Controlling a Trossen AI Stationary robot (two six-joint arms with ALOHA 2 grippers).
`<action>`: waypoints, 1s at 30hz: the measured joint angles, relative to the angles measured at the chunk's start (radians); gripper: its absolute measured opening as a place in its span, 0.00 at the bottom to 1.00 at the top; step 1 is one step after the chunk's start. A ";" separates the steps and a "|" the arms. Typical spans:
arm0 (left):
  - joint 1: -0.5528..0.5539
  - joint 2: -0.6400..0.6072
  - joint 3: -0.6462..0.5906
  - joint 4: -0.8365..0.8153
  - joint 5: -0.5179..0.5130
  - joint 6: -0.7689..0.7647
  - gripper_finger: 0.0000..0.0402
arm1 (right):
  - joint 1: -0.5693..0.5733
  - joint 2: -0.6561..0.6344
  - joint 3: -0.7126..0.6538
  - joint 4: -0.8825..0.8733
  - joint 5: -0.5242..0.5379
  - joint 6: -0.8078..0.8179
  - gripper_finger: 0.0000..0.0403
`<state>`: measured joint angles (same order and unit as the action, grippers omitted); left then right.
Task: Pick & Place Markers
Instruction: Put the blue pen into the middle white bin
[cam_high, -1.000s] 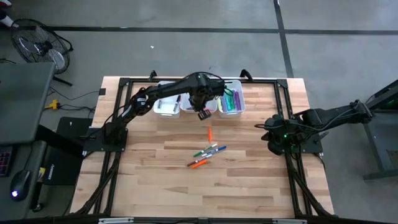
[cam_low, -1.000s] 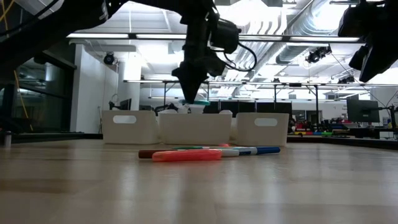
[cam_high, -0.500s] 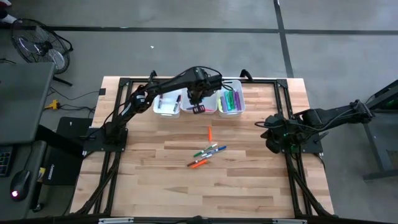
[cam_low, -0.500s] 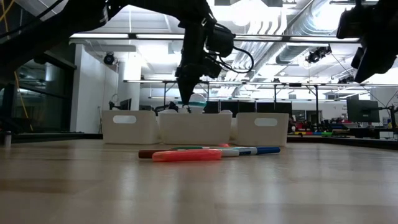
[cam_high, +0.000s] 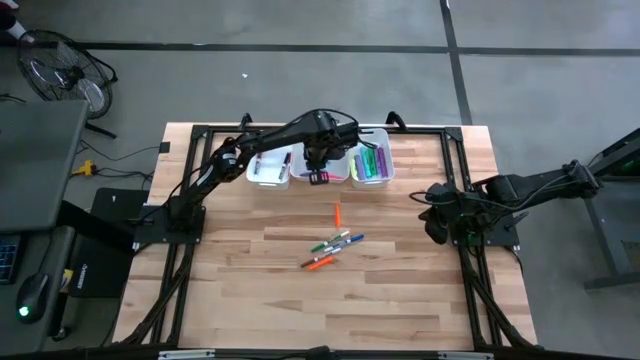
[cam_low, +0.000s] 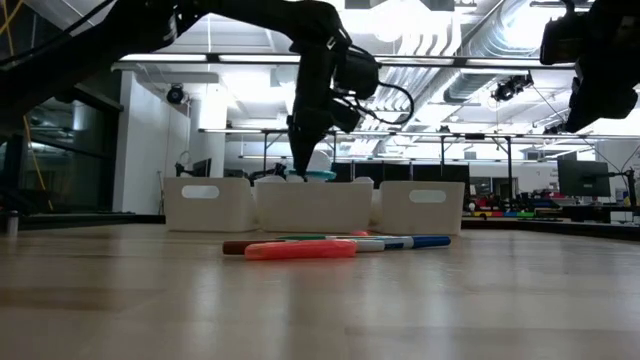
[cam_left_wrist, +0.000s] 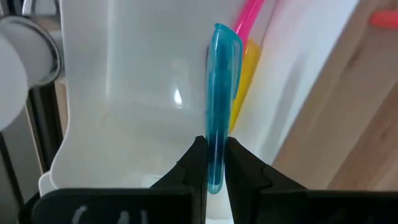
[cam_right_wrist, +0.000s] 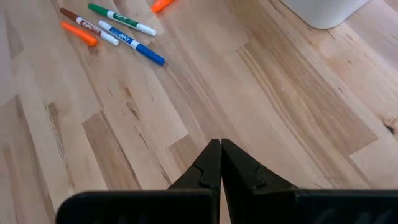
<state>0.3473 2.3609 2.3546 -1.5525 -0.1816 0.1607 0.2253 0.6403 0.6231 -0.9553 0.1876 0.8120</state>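
Note:
My left gripper hangs over the middle white bin and is shut on a light-blue marker. A pink marker and a yellow marker lie inside that bin, under the blue one. Several loose markers lie flat at the middle of the table, with one orange marker apart, nearer the bins. My right gripper waits shut above bare wood at the table's right. My left gripper pinches the light-blue marker between its two fingers, near one end of the barrel. It comes from above, pointing down into the bin. The marker is lifted clear, its long free part reaching out over the bin's inside.
Three white bins stand in a row along the far edge: left, middle, right, the right one holding green, purple and yellow markers. A black frame borders the table. Bare wood lies near the front edge.
My left gripper, holding the blue marker throughout, has moved from just in front of the bins toward the far edge, stopping over the middle bin and sinking slightly toward its rim.

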 joint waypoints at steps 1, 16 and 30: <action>0.000 -0.001 0.000 0.008 0.008 0.009 0.08 | 0.000 0.000 0.000 0.005 0.001 0.000 0.00; -0.001 -0.001 0.000 0.089 0.075 0.014 0.08 | 0.000 0.000 0.000 0.050 0.007 0.018 0.00; -0.003 0.067 0.004 0.084 0.044 -0.012 0.08 | 0.000 0.001 0.000 0.055 0.009 0.025 0.00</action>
<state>0.3442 2.4282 2.3585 -1.4684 -0.1374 0.1486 0.2255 0.6415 0.6231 -0.9005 0.1967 0.8373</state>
